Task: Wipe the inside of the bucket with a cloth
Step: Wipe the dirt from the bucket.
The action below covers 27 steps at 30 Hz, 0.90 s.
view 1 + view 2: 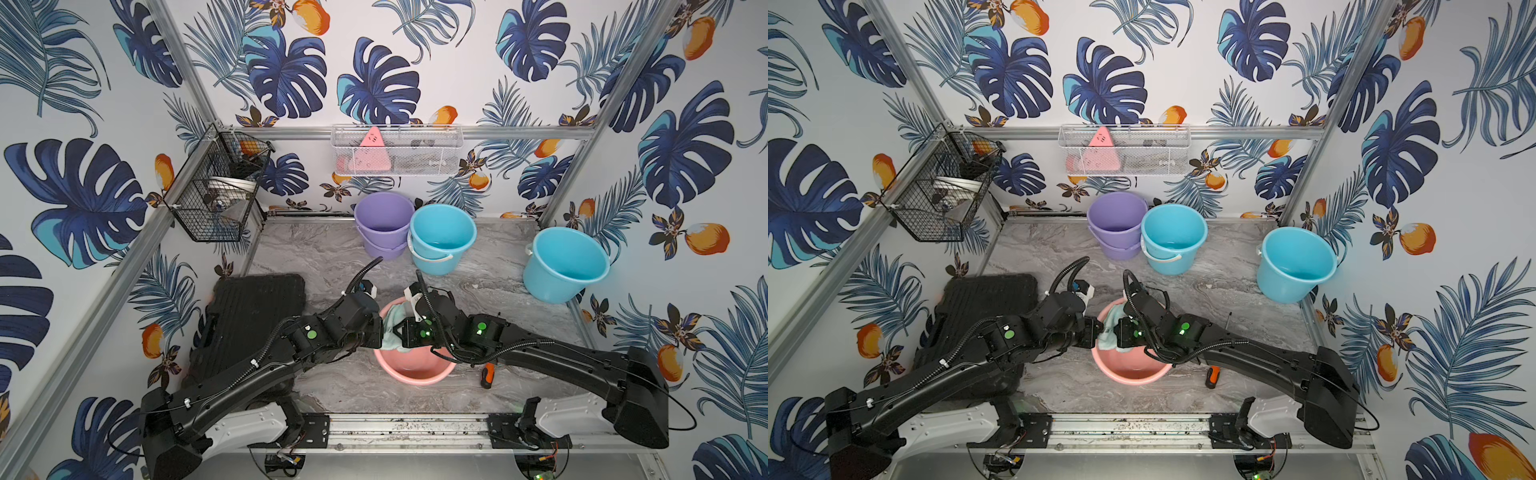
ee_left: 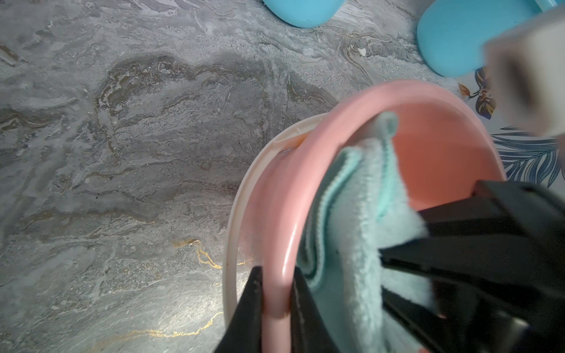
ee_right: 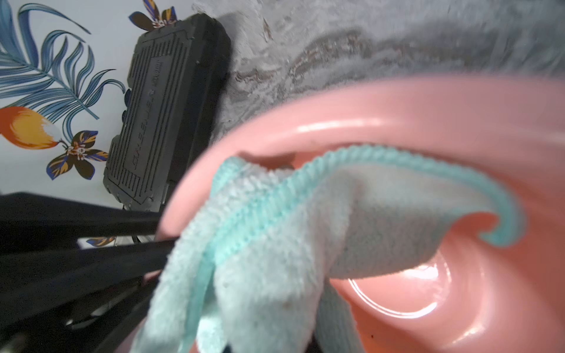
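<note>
Pinching the rim of the pink bucket [image 2: 275, 244], the left gripper [image 2: 276, 275] has one finger outside the wall and one inside, clamped tight on the plastic. The bucket's white handle [image 2: 241, 214] just lies folded down along the outside there. The right gripper [image 2: 405, 240] reaches in from the opposite side and is closed on the cloth [image 2: 360, 229], a fluffy mint-aqua thing bunched into folds. The cloth is inside the bucket, pressed up against the inner wall on the left arm's side, its top edge close under the rim, and one corner curls off the wall in the right wrist view [image 3: 501, 232]. The glossy bucket bottom shows bare below it. In both top views the bucket sits near the front middle of the marble table [image 1: 332, 270], between the two arms. There's a black case [image 1: 253, 316] off to the left, an orange-and-black screwdriver [image 1: 487, 375] just beside the bucket on the right, and a purple bucket [image 1: 382, 220] plus two blue buckets [image 1: 442, 235] further back.
</note>
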Each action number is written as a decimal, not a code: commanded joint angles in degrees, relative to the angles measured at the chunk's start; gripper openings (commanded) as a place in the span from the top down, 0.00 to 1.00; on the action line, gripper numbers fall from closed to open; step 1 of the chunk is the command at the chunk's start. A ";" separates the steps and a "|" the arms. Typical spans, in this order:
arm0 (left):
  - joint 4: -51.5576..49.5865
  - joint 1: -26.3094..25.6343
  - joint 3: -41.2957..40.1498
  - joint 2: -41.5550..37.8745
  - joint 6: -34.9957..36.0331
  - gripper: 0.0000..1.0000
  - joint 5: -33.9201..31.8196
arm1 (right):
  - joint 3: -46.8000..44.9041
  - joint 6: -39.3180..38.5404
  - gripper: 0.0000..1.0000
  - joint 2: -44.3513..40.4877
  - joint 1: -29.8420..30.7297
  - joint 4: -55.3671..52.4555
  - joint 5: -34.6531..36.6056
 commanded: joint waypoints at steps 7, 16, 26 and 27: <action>1.86 -0.17 0.78 0.89 1.06 1.00 1.53 | -1.10 -40.34 1.00 -5.18 -0.06 7.32 7.06; 1.54 -0.09 0.91 0.57 1.45 1.00 1.87 | -10.54 -79.23 1.00 -8.47 0.02 20.64 2.40; 1.51 -0.09 0.52 0.18 1.38 1.00 2.59 | -16.35 -89.25 1.00 -3.57 -0.51 27.09 4.73; 1.46 -0.09 0.49 0.13 1.44 1.00 2.63 | -16.92 -89.40 1.00 -3.06 -0.58 27.52 4.97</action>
